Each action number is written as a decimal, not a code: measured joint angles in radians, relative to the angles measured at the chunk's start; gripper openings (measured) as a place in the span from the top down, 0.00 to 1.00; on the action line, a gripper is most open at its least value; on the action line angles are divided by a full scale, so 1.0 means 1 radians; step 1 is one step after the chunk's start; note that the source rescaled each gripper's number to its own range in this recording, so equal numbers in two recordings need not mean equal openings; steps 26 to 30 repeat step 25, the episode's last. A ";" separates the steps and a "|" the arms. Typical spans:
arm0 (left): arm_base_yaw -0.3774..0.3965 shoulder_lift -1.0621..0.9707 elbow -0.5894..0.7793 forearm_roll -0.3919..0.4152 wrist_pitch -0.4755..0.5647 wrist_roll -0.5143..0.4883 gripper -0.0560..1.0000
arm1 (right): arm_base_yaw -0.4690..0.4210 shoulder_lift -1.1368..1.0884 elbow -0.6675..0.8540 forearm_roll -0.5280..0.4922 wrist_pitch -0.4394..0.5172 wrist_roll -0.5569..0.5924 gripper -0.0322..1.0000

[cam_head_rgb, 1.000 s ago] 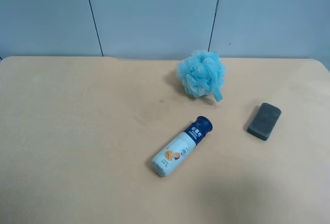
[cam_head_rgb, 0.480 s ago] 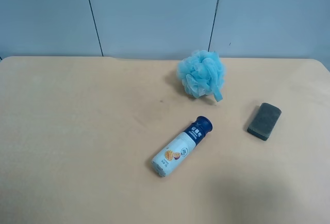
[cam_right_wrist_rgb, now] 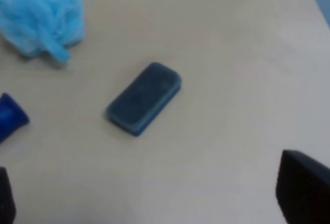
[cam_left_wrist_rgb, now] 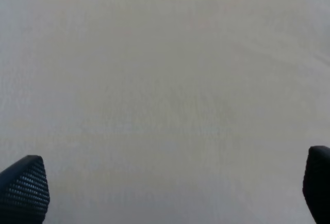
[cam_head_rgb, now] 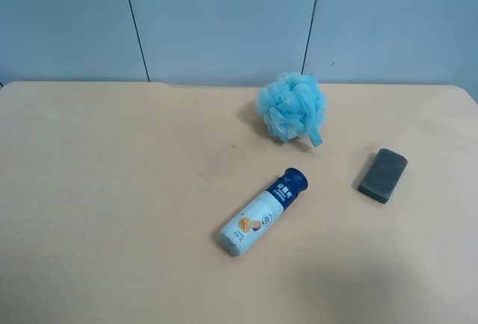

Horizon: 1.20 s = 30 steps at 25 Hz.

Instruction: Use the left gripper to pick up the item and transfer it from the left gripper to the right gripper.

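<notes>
The left gripper (cam_left_wrist_rgb: 165, 190) shows only as two dark fingertips at opposite borders of its wrist view, jaws spread wide and holding nothing, with bare pale surface (cam_left_wrist_rgb: 165, 79) between and beyond them. None of the three objects appears in that view.

The right gripper (cam_right_wrist_rgb: 154, 193) also stands wide open and empty, its fingertips at the two lower corners of its wrist view. The item (cam_right_wrist_rgb: 144, 98) lies flat on the surface ahead of it, well clear of both fingertips, its felt face up.

In the exterior high view neither arm is seen. The item (cam_head_rgb: 383, 175) rests near that view's right edge of the surface (cam_head_rgb: 112, 189), its long axis running slantwise, one short end toward the far edge and the other toward the near edge. The white bottle (cam_head_rgb: 263, 211) lies on its side near the middle, navy cap pointing toward the far edge and toward the item's side, well apart from it. The light-blue mesh puff (cam_head_rgb: 292, 107) sits close to the far edge, apart from both. Bare surface surrounds the item on all sides, and the whole half at that view's left is open.
</notes>
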<state>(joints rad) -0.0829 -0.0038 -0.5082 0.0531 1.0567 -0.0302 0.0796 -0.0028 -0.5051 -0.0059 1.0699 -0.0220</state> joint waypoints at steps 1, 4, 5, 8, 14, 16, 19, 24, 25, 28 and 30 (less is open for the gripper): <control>0.000 0.000 0.000 0.000 0.000 0.000 0.00 | 0.011 0.000 0.000 0.006 0.000 0.000 0.00; 0.000 0.000 0.000 0.000 0.000 0.000 0.00 | 0.016 0.000 0.000 0.006 0.000 0.000 0.00; 0.000 0.000 0.000 0.000 0.000 0.000 0.00 | 0.016 0.000 0.000 0.006 0.000 0.000 0.00; 0.000 0.000 0.000 0.000 0.000 0.000 0.00 | 0.016 0.000 0.000 0.006 0.000 0.000 0.00; 0.000 0.000 0.000 0.000 0.000 0.000 0.00 | 0.016 0.000 0.000 0.006 0.000 0.000 0.00; 0.000 0.000 0.000 0.000 0.000 0.000 0.00 | 0.016 0.000 0.000 0.006 0.000 0.000 0.00; 0.000 0.000 0.000 0.000 0.000 0.000 0.00 | 0.016 0.000 0.000 0.006 0.000 0.000 0.00; 0.000 0.000 0.000 0.000 0.000 0.000 0.00 | 0.016 0.000 0.000 0.006 0.000 0.000 0.00; 0.000 0.000 0.000 0.000 0.000 0.000 0.00 | 0.016 0.000 0.000 0.006 0.000 0.000 0.00; 0.000 0.000 0.000 0.000 0.000 0.000 0.00 | 0.016 0.000 0.000 0.006 0.000 0.000 0.00; 0.000 0.000 0.000 0.000 0.000 0.000 0.00 | 0.016 0.000 0.000 0.006 0.000 0.000 0.00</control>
